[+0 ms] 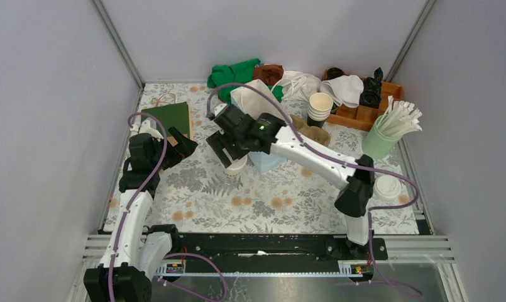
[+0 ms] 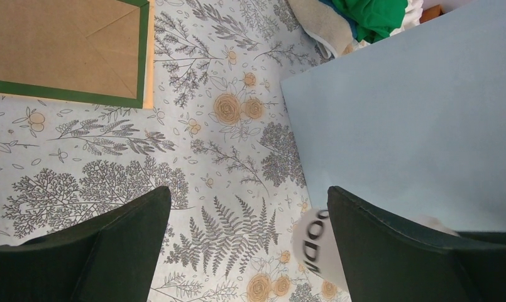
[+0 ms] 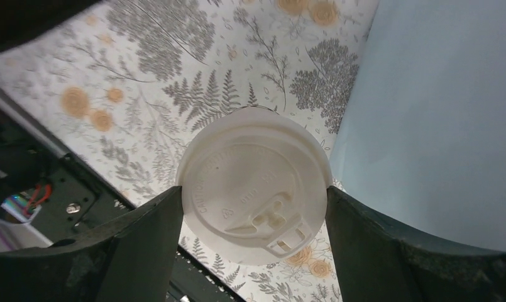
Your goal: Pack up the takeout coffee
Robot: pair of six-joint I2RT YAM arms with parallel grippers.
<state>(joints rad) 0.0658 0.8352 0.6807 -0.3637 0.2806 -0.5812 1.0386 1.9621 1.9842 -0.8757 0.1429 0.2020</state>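
Top view: I log the right gripper point(image 1: 228, 154) over the coffee point(image 1: 237, 165), which sits just beside the blue bag point(image 1: 269, 162). The left gripper point(image 1: 181, 148) is apart, to the left.
Left wrist: I see its jaws wide open with nothing between them, and the coffee peeking out by one finger.
Right wrist: I see both fingers point(image 3: 143, 239) touching the white lid's rim, gripping the coffee, with the bag alongside.
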